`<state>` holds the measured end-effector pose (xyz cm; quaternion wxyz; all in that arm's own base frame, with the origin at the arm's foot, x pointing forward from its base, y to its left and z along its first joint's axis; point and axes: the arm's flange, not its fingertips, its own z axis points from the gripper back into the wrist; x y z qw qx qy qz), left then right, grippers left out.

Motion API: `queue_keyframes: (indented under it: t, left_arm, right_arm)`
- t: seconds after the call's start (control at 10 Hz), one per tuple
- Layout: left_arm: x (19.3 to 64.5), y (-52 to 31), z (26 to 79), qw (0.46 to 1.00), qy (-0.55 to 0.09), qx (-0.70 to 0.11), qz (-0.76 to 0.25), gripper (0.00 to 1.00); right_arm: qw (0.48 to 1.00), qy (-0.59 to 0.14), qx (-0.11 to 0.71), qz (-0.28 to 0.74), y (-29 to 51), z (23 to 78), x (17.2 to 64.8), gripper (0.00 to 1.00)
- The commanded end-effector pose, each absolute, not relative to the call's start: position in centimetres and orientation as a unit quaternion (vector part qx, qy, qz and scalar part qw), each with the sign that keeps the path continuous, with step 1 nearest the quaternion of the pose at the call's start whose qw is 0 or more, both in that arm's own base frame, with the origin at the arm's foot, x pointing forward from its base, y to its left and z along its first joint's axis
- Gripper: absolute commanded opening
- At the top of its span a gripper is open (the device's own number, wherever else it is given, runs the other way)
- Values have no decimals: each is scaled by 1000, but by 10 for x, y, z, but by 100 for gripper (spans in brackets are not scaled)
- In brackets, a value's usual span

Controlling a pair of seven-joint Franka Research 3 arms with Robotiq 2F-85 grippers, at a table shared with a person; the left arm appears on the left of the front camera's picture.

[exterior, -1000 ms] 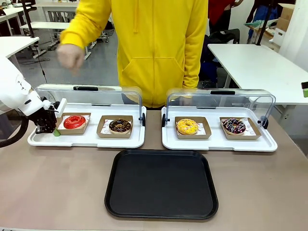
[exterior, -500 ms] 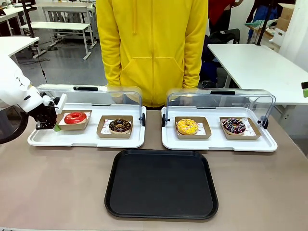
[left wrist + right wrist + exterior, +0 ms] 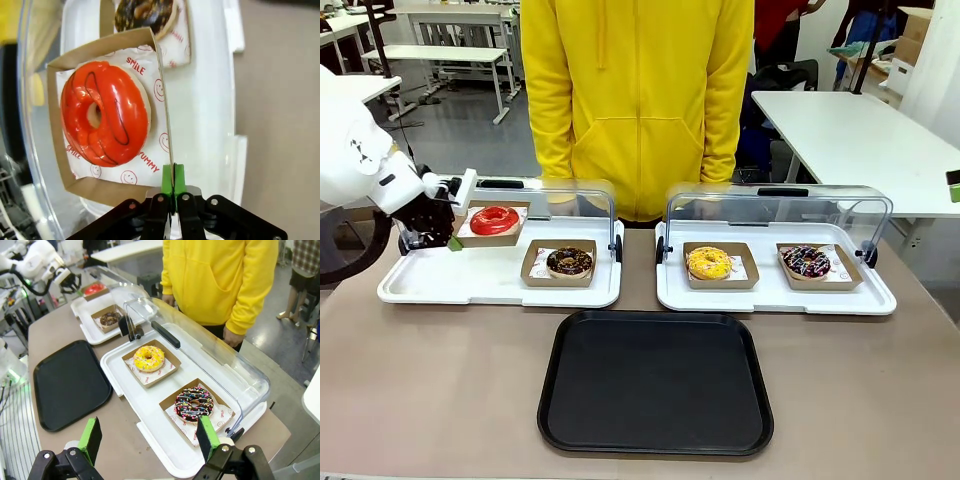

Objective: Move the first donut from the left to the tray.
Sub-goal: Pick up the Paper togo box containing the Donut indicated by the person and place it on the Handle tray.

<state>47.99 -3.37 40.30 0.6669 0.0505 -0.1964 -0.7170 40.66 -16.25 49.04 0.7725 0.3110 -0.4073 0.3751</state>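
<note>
Left gripper (image 3: 450, 240): my green pads (image 3: 167, 178) are pinched on one wall of the cardboard holder (image 3: 161, 95).
Red donut (image 3: 493, 219): lies flat in its holder, held above the left white display tray (image 3: 440, 288), to the right of my fingers.
Change: the holder has risen since a second ago.
Black tray (image 3: 655, 380): near the table edge, bare.
Right gripper (image 3: 150, 437): fingers spread wide, holding nothing.

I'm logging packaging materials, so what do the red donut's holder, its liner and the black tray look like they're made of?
Holder: probably thin brown cardboard, matte, with a folded wall that the left gripper pinches flat.
Liner: looks like white paper, printed with red smileys and words.
Black tray: likely moulded plastic, smooth with a dull sheen and a low rounded rim.
</note>
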Motion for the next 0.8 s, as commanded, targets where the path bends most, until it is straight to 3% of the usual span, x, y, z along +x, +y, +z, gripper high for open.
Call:
queue_keyframes:
  t: [0.0,0.7]
  left_arm:
    - [449,-63,410,663,-198,51,-720,2]
    - [334,-161,394,611,-200,26,-765,2]
  right_arm:
    - [765,-418,312,378,-161,492,409,100]
    - [765,-418,312,378,-161,492,409,100]
